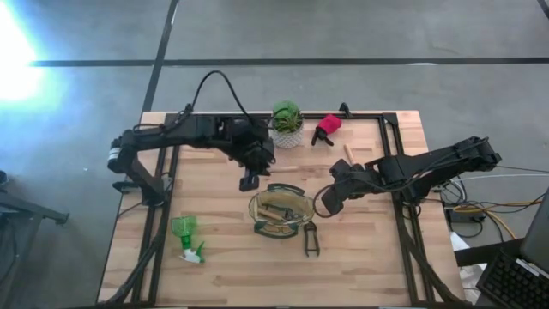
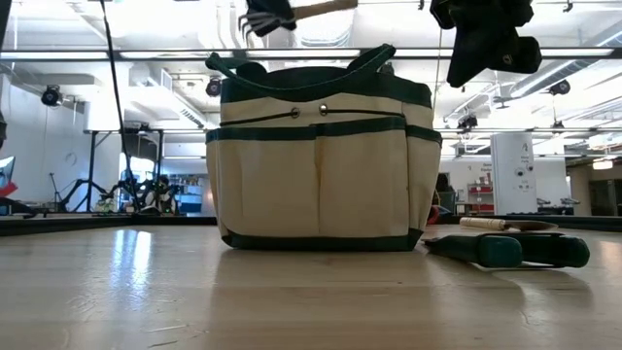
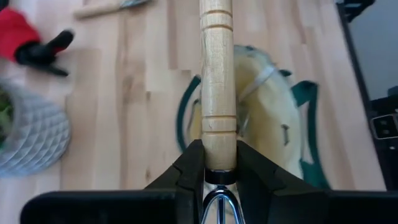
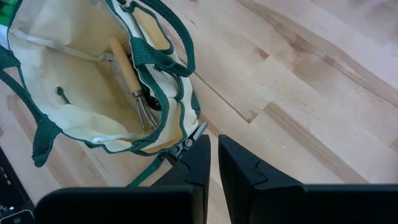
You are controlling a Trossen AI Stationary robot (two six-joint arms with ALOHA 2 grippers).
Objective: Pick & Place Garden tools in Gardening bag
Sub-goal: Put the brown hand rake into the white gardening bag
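My left gripper (image 1: 250, 178) is shut on a wooden-handled hand tool (image 3: 217, 81) and holds it in the air just beyond the far-left rim of the gardening bag (image 1: 280, 213). In the low view the tool (image 2: 292, 12) hangs above the bag (image 2: 319, 156). The bag stands upright on its base with its mouth open, and a wooden-handled fork (image 4: 130, 81) lies inside. My right gripper (image 1: 330, 197) is shut and empty, raised just right of the bag. Dark pruners (image 1: 310, 240) lie flat on the table at the bag's near right. My left gripper pinches the tool's wooden handle at its metal-collar end (image 3: 217, 163) between its two fingers. The handle runs straight on past the fingertips, out over the bag's mouth. The metal head (image 3: 215, 205) lies back between the fingers. The tool is lifted clear and about level.
A green spray bottle (image 1: 187, 236) lies near the table's near left. A potted plant in a white pot (image 1: 287, 124), a red-and-black sprayer piece (image 1: 326, 129) and a wooden tool (image 1: 352, 154) are at the far side. Free table lies near the front edge.
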